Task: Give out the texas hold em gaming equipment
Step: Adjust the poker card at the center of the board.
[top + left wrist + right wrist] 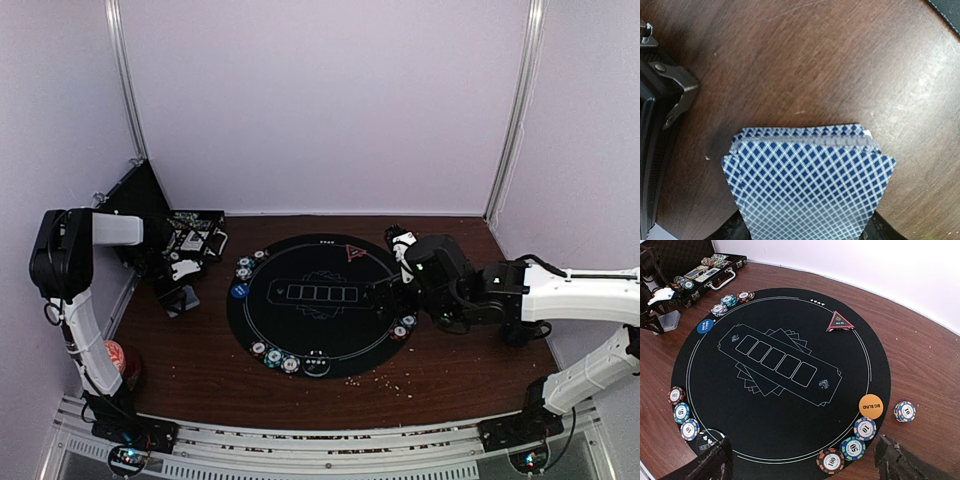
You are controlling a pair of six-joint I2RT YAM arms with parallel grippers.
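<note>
A deck of blue-checked playing cards [810,185] sits between the fingers of my left gripper [805,232], which is shut on it just above the wooden table, left of the black round mat [320,330]. My right gripper [802,465] is open and hangs over the mat's right edge with nothing between its fingers. Striped chips lie in groups on the mat's rim [681,412], [730,300], [855,442], and one chip [904,411] rests off the mat. An orange button [870,406], a blue button [704,326] and a red triangle marker [840,321] also lie on the mat.
An open black case [700,270] with more chips stands at the far left, close to the left gripper. A red-topped can [117,360] stands by the left arm's base. Crumbs dot the wood in front of the mat. White walls enclose the table.
</note>
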